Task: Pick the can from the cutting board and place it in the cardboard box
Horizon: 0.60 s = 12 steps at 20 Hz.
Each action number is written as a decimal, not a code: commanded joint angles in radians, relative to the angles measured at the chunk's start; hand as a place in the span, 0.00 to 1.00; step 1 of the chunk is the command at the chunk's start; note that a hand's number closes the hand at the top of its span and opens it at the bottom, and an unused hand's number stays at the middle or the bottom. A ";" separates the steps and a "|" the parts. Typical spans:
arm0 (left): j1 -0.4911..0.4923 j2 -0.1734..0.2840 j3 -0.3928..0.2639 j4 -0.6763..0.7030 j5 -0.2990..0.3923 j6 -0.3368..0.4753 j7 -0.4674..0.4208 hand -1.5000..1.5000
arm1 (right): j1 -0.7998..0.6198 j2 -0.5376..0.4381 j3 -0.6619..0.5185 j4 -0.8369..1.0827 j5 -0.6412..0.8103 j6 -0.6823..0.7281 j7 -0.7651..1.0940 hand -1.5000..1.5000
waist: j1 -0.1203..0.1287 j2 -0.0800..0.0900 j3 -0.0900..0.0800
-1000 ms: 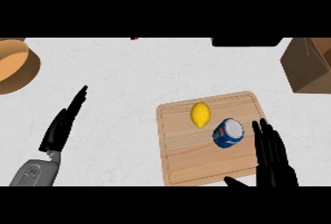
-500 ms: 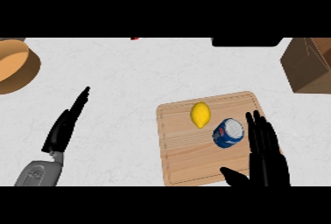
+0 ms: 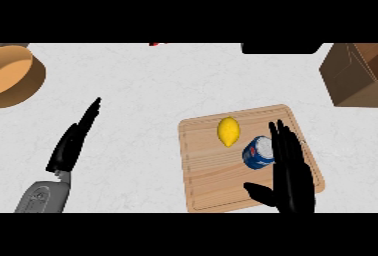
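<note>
the right hand (image 3: pixel 291 177) was held open, fingers straight, just beside the can (image 3: pixel 258 152) (lying near a lemon (image 3: pixel 229 131)) on the cutting board (image 3: pixel 210 175).

can (image 3: pixel 258 152): blue-white, on cutting board (image 3: pixel 214 175) | cardboard box (image 3: pixel 356 75): brown, far right

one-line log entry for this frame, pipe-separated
phase: pre-grasp | right robot hand: open, beside can | can: on cutting board, next to lemon | left robot hand: open, resting | cardboard box: upper right
</note>
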State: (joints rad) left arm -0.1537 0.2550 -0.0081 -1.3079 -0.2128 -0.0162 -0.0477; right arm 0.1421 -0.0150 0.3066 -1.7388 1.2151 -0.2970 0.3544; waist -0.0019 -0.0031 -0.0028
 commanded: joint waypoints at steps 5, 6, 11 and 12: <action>0.051 -0.028 0.009 -0.025 -0.027 -0.015 -0.020 0.50 | -0.150 0.014 -0.047 0.140 -0.036 -0.008 0.004 0.00 | 0.004 0.003 0.003; 0.036 -0.014 0.030 -0.063 -0.024 -0.021 0.017 0.50 | -0.098 0.002 -0.028 0.074 -0.028 0.050 0.009 0.00 | 0.002 0.003 0.003; -0.013 -0.022 0.031 0.006 -0.026 -0.030 0.003 0.50 | -0.139 -0.018 -0.025 0.168 0.110 -0.075 -0.001 1.00 | 0.001 0.004 0.003; -0.029 -0.010 0.042 0.019 -0.032 -0.028 -0.001 0.50 | -0.102 0.007 0.036 0.094 0.183 -0.055 0.051 1.00 | -0.002 0.003 0.002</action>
State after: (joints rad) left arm -0.1496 0.2370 0.0162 -1.3306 -0.2400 -0.0398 -0.0344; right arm 0.0449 -0.0206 0.2991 -1.6533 1.2691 -0.3208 0.3706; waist -0.0037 -0.0097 -0.0084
